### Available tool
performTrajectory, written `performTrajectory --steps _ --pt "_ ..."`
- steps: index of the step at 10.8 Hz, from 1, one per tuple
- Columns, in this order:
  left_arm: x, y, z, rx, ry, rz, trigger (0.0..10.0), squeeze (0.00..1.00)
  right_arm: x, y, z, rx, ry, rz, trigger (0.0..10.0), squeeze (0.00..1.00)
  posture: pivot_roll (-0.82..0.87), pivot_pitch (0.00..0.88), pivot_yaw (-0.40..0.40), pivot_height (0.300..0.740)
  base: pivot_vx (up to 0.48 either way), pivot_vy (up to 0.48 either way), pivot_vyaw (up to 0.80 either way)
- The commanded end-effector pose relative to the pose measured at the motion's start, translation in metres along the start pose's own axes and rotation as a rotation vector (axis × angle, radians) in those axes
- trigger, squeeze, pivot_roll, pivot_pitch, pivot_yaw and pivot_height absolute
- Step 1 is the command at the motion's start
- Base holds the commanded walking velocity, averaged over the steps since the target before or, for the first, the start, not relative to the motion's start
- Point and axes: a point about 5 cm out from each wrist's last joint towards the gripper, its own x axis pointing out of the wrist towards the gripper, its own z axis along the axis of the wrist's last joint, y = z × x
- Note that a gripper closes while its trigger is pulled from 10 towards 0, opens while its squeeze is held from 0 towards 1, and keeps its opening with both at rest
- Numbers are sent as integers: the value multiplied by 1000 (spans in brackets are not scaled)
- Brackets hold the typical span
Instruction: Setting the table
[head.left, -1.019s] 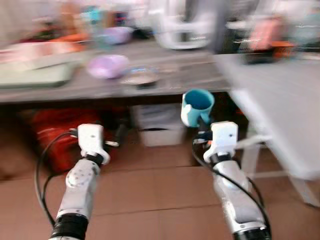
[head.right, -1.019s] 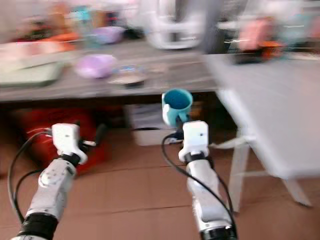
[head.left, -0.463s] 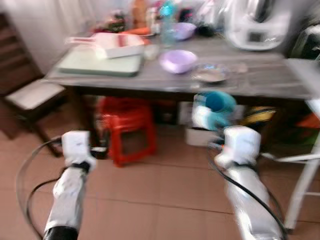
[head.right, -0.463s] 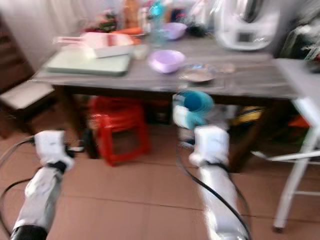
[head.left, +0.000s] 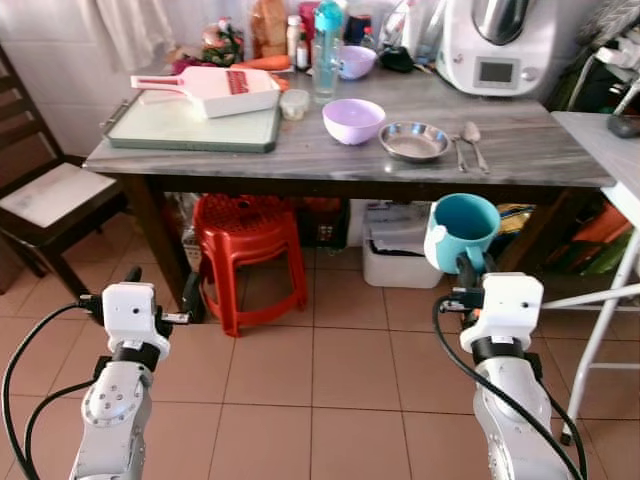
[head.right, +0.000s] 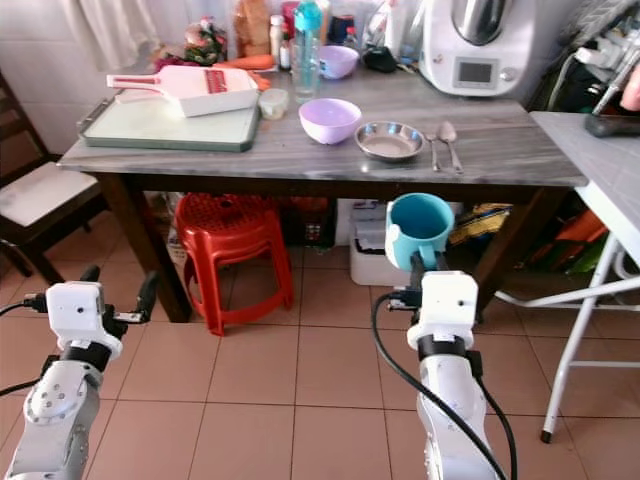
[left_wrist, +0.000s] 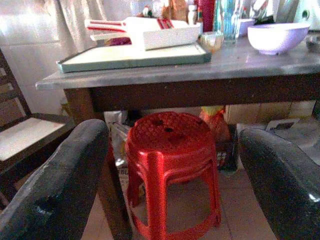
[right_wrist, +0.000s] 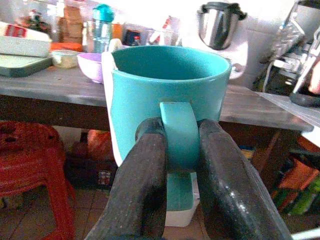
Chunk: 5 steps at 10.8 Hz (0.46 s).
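Observation:
My right gripper (right_wrist: 179, 131) is shut on the handle of a teal mug (head.left: 462, 228). It holds the mug upright in front of the table's front edge, higher than the tabletop. The grey-topped table (head.left: 530, 150) carries a purple bowl (head.left: 354, 119), a small metal plate (head.left: 414, 141) and two spoons (head.left: 468, 142) beside the plate. My left gripper (head.left: 160, 287) is open and holds nothing. It hangs at about tabletop height over the tiled floor, pointing at a red stool (left_wrist: 170, 145) under the table.
A green tray (head.left: 190, 128) with a white slicer (head.left: 212, 90), bottles and a kitchen machine (head.left: 498, 45) fill the table's back. A dark chair (head.left: 45, 195) stands at the left and a white folding table (head.left: 612, 160) at the right. A white box (head.left: 395, 258) sits underneath.
The whole view has swung and sharpened, so the camera moved; the table now lies squarely ahead. The right gripper still holds the mug, and the left stays open.

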Motion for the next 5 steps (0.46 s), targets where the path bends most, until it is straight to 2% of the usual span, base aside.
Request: performTrajectory --steps 1,3,4,5 --pt "1 -3 3 -12 -11 -13 10000 0 1 -4 4 3 -11 -23 10000 0 11 24 -24 740 0 0 0" --pt "11 -24 10 -42 -45 -106 10000 0 4 -1 5 1 -15 -13 10000 0 -4 18 -9 740 0 0 0" --pt "15 -26 14 -54 -58 -123 10000 0 4 -1 5 3 -16 -12 10000 0 -4 15 -8 740 244 0 0" --pt "17 -27 16 -77 -66 -137 10000 0 5 1 5 4 -18 -10 10000 0 -4 15 -8 740 0 0 0"
